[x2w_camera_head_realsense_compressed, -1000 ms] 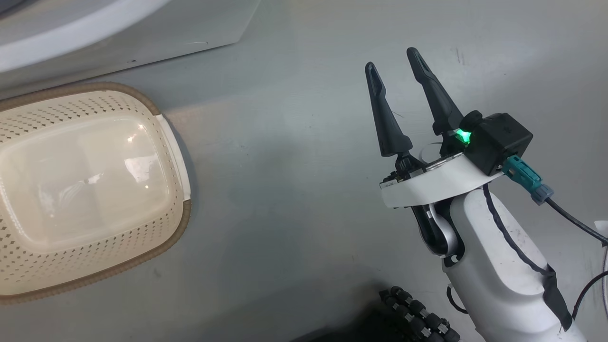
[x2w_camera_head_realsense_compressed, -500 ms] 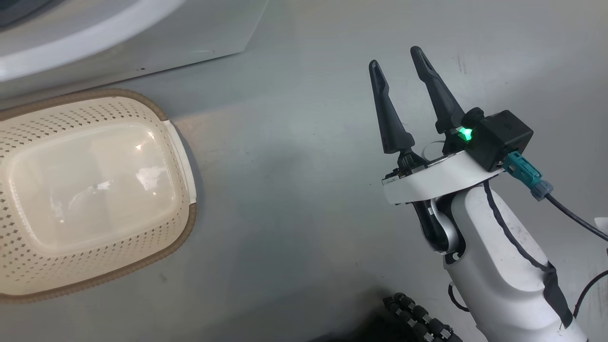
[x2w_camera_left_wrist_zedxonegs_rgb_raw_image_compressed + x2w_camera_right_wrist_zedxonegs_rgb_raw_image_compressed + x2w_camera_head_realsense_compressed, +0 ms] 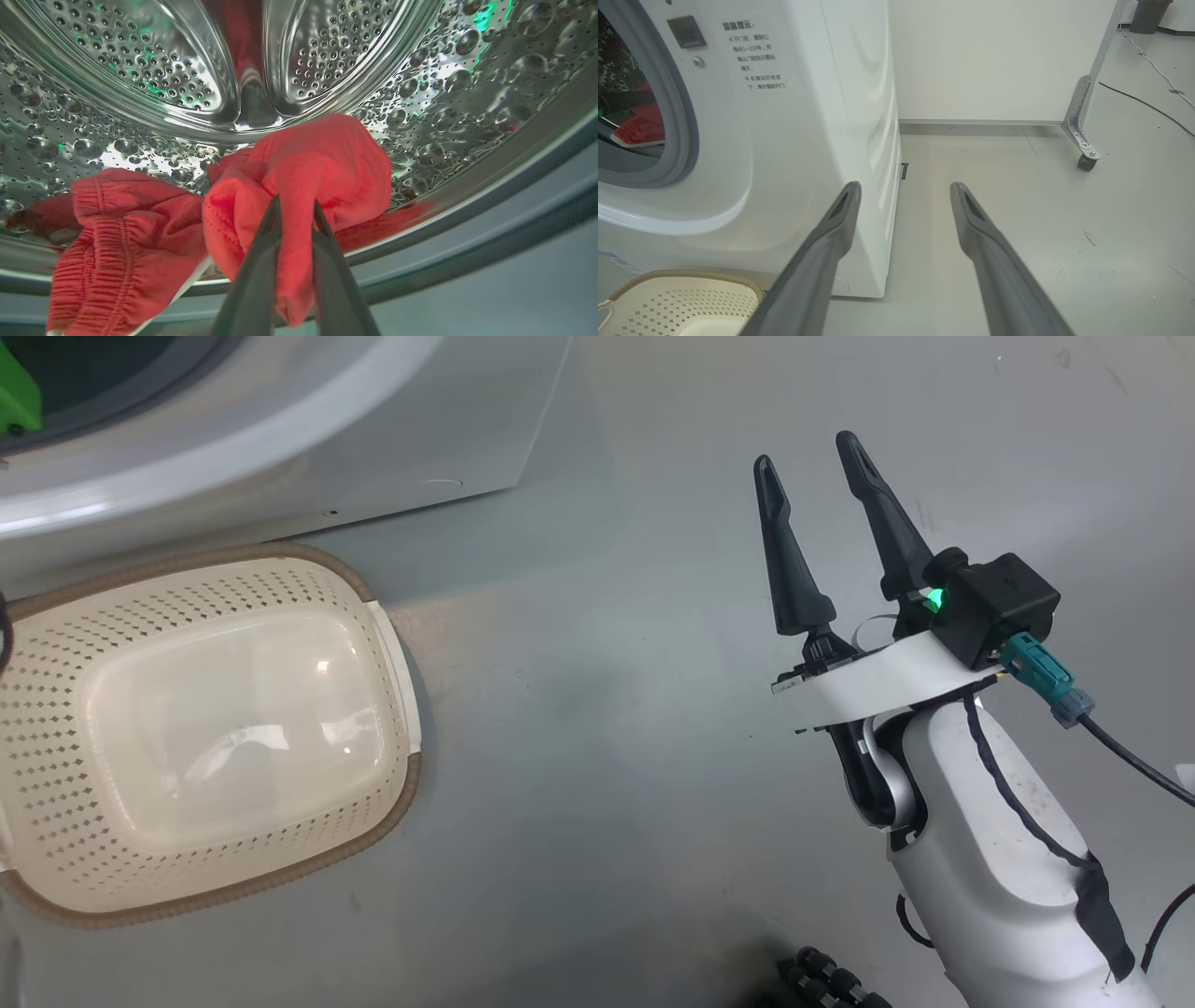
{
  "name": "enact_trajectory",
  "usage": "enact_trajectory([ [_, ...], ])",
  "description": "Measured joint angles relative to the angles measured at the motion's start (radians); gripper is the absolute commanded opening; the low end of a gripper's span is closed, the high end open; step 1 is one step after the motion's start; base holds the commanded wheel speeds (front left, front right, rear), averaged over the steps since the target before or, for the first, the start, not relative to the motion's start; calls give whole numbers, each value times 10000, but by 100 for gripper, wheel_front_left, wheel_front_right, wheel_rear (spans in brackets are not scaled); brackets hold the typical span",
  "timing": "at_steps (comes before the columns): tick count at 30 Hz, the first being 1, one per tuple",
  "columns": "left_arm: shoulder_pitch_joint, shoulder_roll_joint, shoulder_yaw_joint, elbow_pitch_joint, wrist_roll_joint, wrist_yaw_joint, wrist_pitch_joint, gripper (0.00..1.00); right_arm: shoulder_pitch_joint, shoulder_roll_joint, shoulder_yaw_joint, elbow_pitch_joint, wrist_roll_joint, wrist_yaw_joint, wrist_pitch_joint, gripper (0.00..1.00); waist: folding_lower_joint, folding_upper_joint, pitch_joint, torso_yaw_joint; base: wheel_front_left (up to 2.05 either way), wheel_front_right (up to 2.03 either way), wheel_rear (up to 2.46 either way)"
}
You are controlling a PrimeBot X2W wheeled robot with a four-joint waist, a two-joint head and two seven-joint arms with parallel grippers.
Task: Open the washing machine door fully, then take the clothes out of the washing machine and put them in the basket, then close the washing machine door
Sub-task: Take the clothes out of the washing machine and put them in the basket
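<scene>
- Your left gripper (image 3: pixel 296 201) is inside the drum, its two dark fingers drawn nearly together and pinching a fold of the clothes (image 3: pixel 322 163) between them.
- You have the washing machine (image 3: pixel 798 140) standing white on the grey floor (image 3: pixel 607 756), with black printed text on its front and a grey gasket (image 3: pixel 686 140) ringing its open mouth.
- You can see the steel drum (image 3: pixel 140 70) in the left wrist view, perforated all over, with its rear wall behind the garment.
- You will find the basket (image 3: pixel 187 607) on the floor just in front of the machine's base, cream with perforated sides and a brown rim.
- Your clothes are bright red and bunched on the drum's lower wall near the mouth. A ribbed part with a white edge lies to the left of the fingers, reaching the drum's lip.
- Your right gripper (image 3: pixel 806 450) hovers above bare floor, well to the right of the basket, with its fingers spread wide and nothing between them.
</scene>
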Motion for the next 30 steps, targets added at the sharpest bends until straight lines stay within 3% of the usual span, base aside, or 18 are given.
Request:
enact_trajectory([
  [13,2177,-637,-84,-589,0,-27,-1720,0,562,-2,-253,349,-255,23,-2,100,0,0,-1038,539,0,0,0],
  [30,5012,-1430,-50,-1977,-15,550,-3210,0,1583,-6,-851,865,-631,209,-2,100,0,0,-2833,1155,0,0,0],
])
